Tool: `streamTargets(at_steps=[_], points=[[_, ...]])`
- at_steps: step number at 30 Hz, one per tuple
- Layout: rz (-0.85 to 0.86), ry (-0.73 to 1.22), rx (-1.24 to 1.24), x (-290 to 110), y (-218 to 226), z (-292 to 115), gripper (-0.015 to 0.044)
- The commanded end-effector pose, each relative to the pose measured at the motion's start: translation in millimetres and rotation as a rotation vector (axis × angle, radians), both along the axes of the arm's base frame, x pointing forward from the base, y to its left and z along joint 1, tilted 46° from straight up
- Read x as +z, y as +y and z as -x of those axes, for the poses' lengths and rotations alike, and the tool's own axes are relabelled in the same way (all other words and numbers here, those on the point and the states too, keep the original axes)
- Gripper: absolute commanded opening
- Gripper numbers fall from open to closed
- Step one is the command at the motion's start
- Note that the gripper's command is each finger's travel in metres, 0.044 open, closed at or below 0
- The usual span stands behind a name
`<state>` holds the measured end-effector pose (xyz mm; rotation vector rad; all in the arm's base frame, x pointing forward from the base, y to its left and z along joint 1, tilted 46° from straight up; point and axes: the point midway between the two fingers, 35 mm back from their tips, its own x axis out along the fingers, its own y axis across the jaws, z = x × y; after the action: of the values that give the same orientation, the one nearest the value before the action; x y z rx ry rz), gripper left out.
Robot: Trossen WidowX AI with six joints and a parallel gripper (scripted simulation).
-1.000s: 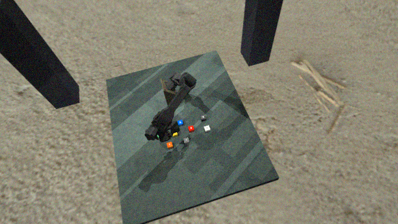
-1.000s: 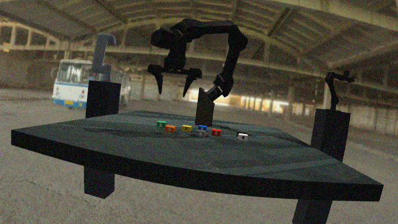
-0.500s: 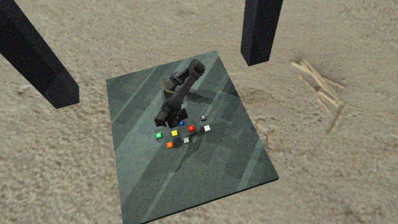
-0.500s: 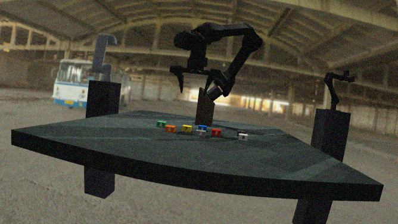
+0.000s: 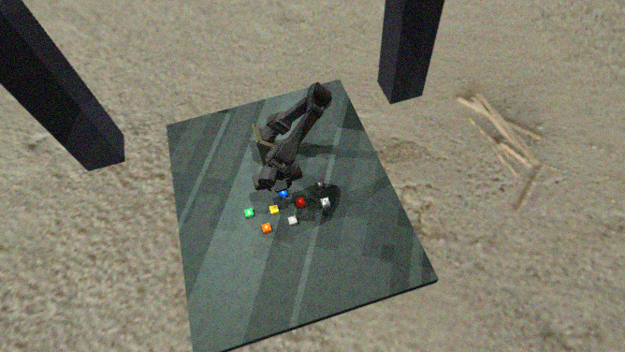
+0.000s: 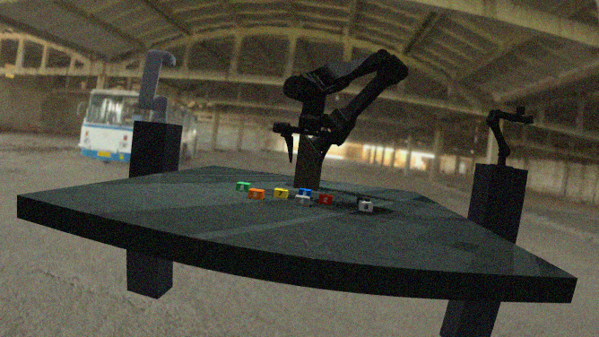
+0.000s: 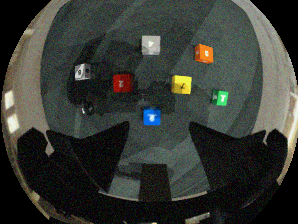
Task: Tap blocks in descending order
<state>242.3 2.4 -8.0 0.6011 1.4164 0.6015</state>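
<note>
Several small coloured blocks lie in a loose cluster on the dark green table (image 5: 225,262) (image 6: 134,215): blue (image 5: 283,193) (image 6: 305,192) (image 7: 152,116), yellow (image 5: 274,209) (image 6: 281,193) (image 7: 181,84), red (image 5: 300,202) (image 6: 325,199) (image 7: 121,83), green (image 5: 249,212) (image 6: 243,186) (image 7: 221,96), orange (image 5: 266,227) (image 6: 256,194) (image 7: 204,52), grey (image 5: 292,220) (image 6: 302,199) (image 7: 152,44) and white (image 5: 325,202) (image 6: 365,205) (image 7: 83,72). A dark block (image 5: 320,184) lies behind the white one. Some of the digits are too small to read. My gripper (image 5: 270,183) (image 6: 291,150) (image 7: 160,125) hangs high above the table, over the near side of the blue block. It is open and holds nothing.
The arm's base stands on the table behind the blocks. Dark pillars (image 6: 154,148) (image 6: 498,197) stand at the table's left and right rear corners, each carrying a camera arm.
</note>
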Motion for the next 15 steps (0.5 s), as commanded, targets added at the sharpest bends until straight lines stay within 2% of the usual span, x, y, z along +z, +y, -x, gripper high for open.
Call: streamTargets(at_steps=[1,8,15], points=[[-0.022,0.022,0.008,-25.0,32.2,8.1,0.019],[-0.022,0.022,0.008,-25.0,32.2,8.1,0.002],[-0.022,0.022,0.008,-25.0,32.2,8.1,0.002]])
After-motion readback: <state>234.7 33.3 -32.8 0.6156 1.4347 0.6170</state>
